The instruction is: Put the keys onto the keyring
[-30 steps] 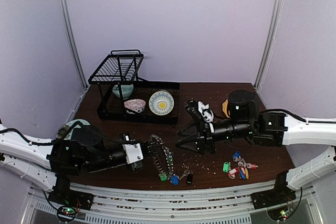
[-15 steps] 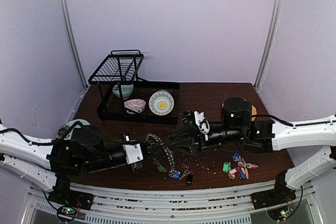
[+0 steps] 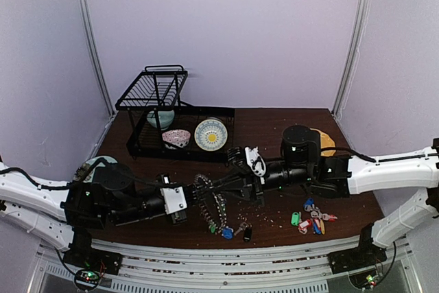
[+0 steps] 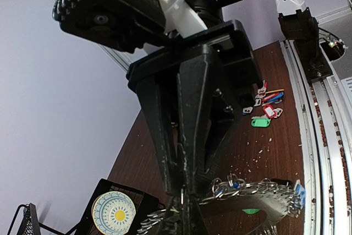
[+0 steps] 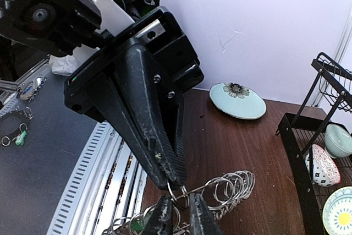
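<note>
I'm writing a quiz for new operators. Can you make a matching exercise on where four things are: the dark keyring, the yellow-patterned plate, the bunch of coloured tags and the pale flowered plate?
Things:
A. keyring
B. yellow-patterned plate
C. bunch of coloured tags
D. pale flowered plate

Places:
1. flat on the table, far left
2. held in the left gripper
3. upright in the black rack
4. on the table, near right

Pairs: A-2, B-3, C-4, D-1

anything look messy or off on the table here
Pale crumbs are strewn over the dark table between the keyring and the coloured key tags, like a spill. Nothing else stands out.
</note>
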`<state>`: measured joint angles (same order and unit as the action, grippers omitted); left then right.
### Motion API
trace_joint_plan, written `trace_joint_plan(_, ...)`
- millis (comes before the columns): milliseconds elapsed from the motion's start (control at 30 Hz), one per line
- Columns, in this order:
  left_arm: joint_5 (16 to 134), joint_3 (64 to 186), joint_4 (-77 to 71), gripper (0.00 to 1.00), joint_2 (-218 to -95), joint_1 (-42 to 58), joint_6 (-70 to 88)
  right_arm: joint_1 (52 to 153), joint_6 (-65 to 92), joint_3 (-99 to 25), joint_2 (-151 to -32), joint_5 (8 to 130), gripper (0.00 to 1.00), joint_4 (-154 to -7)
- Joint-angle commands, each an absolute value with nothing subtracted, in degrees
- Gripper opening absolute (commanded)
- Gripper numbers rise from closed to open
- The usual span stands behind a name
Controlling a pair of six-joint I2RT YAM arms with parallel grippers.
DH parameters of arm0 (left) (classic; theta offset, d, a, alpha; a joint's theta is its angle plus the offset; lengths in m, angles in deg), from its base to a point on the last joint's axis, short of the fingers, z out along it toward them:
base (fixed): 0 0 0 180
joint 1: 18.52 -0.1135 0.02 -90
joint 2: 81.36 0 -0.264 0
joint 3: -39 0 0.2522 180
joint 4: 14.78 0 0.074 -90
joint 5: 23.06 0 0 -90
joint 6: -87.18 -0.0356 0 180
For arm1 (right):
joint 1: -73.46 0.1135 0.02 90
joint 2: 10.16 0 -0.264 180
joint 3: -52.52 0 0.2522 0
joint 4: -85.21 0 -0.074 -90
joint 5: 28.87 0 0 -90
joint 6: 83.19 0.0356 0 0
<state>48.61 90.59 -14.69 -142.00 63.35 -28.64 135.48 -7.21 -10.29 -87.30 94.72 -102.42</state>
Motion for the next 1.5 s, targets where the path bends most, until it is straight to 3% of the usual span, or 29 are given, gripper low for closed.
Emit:
trace_joint_plan(0,49.0,92.7,-19.4,0.0,-141.1,63.7,-28.4,135.8,-8.3,-12.5,-88.1,95.2,0.11,-101.5)
trace_joint_plan(167,49.3,92.6,-19.5,0.0,-141.2,63.7,-28.3,135.8,-9.3,-13.6,-88.1,94.4,0.0,-98.8)
trace_joint_plan(400,50.5,95.6,-12.2,0.01,-142.5,61.1,-19.4,135.9,-7.8,-15.1,-85.9,90.0,0.0,-95.0)
trace_joint_plan(533,60.8,97.1,-4.7,0.29,-140.6,57.0,-11.6,136.7,-11.0,-17.4,-84.1,86.5,0.0,-88.0)
trace_joint_plan(633,63.7,97.3,-2.2,0.37,-138.9,55.2,-9.8,137.6,-13.1,-19.8,-84.0,84.2,0.0,-83.0)
trace_joint_plan(933,65.9,101.1,-0.1,0.35,-143.2,55.2,-11.7,139.0,-13.2,-20.5,-84.1,82.6,0.0,-83.2)
trace_joint_plan(1067,65.0,102.2,0.7,0.24,-144.6,55.2,-12.1,139.2,-13.3,-20.6,-84.0,82.7,0.0,-83.1)
trace_joint_plan(1200,62.9,101.4,0.6,0.23,-144.4,55.2,-12.5,139.3,-13.5,-20.3,-83.4,82.7,0.0,-83.3)
trace_joint_plan(1467,60.9,102.2,1.7,0.08,-146.0,55.2,-13.5,139.3,-14.0,-20.2,-83.4,83.1,0.0,-83.4)
